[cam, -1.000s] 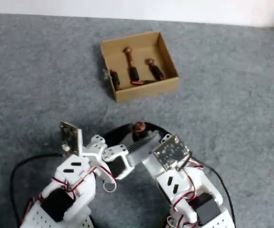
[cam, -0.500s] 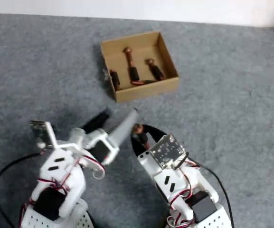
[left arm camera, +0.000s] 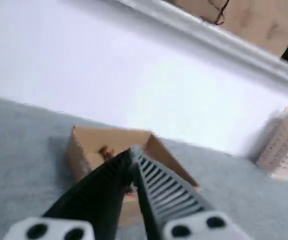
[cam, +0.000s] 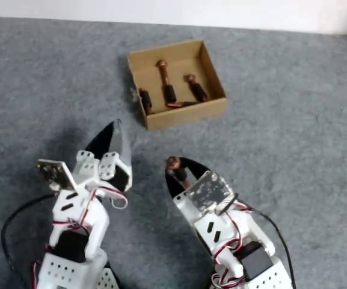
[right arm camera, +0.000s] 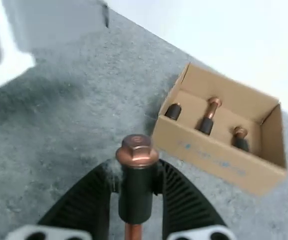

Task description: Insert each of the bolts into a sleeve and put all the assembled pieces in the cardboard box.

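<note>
Left gripper: Your left gripper (cam: 116,125) was pinched shut with nothing between its fingers. Its tips pointed up the table toward the near left corner of the cardboard box (cam: 188,114) but stood apart from it.
Right gripper: Your right gripper (right arm camera: 136,172) was clamped on the black sleeve (right arm camera: 135,197), with one ribbed finger pressed to each side of it.
Bolt: The copper bolt (right arm camera: 137,149) sat through that sleeve. Its hex head stood just above the sleeve's top end, and a little copper shank showed below the sleeve in your right wrist view.
Held piece, place: From the high view you had it in front of the box and clear of it, off to the right of the left gripper, with the head end toward the box.
Box contents: At least three assembled pieces lay on the box floor, each a copper bolt in a dark sleeve. The left piece (cam: 144,100) lay against the left wall. The middle piece (cam: 166,84) had its head toward the far wall. The right piece (cam: 196,88) lay tilted just beside it.
Box, place: It stood open on the grey carpeted table (cam: 293,150), toward the far side, near the white wall (cam: 221,9).
</note>
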`<state>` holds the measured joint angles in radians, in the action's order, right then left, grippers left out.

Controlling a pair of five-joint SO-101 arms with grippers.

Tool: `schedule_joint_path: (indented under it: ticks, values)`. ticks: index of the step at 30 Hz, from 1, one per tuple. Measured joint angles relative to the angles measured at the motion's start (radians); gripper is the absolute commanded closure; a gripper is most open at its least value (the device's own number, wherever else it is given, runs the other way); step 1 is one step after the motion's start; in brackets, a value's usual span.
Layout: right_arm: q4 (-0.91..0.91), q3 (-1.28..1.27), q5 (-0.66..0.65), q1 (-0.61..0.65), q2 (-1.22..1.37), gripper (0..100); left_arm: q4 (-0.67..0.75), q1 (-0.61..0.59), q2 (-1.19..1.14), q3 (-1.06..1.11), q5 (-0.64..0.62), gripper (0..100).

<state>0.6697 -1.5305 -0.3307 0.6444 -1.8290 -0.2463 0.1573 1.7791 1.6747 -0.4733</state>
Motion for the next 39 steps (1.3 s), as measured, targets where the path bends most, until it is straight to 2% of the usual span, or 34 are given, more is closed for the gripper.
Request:
schedule_joint_path:
  ticks: [3, 7, 12, 17, 20, 26, 29, 33, 35, 39]
  values:
    - [-0.048, 0.012, -0.051, -0.031, 0.025, 99.4, 0.049, -0.06, -0.044, 0.002, 0.003, 99]
    - [-0.138, 0.137, -0.06, -0.095, 0.213, 99.4, 0.12, -0.109, -0.124, 0.006, 0.003, 99]
    - [-0.176, 0.477, -0.06, -0.138, 0.687, 99.4, 0.204, -0.12, -0.232, 0.006, 0.003, 99]
    - [-0.176, 0.971, -0.06, -0.213, 1.26, 99.4, 0.238, -0.12, -0.348, 0.002, 0.003, 99]
    - [-0.12, 1.286, -0.06, -0.265, 1.577, 99.4, 0.242, -0.121, -0.434, -0.018, 0.003, 99]
    - [0.126, 1.821, -0.061, -0.328, 2.081, 99.4, 0.242, -0.121, -0.583, -0.086, 0.003, 99]
    - [0.222, 1.982, -0.061, -0.342, 2.194, 99.4, 0.245, -0.132, -0.624, -0.106, 0.003, 99]
    - [0.242, 2.07, -0.061, -0.338, 2.2, 98.6, 0.245, -0.15, -0.638, -0.112, 0.003, 99]
    - [0.242, 2.079, -0.061, -0.336, 2.2, 92.3, 0.245, -0.149, -0.638, -0.112, 0.003, 99]
    - [0.29, 2.081, -0.061, -0.339, 2.202, 67.6, 0.245, -0.15, -0.638, -0.112, 0.003, 99]
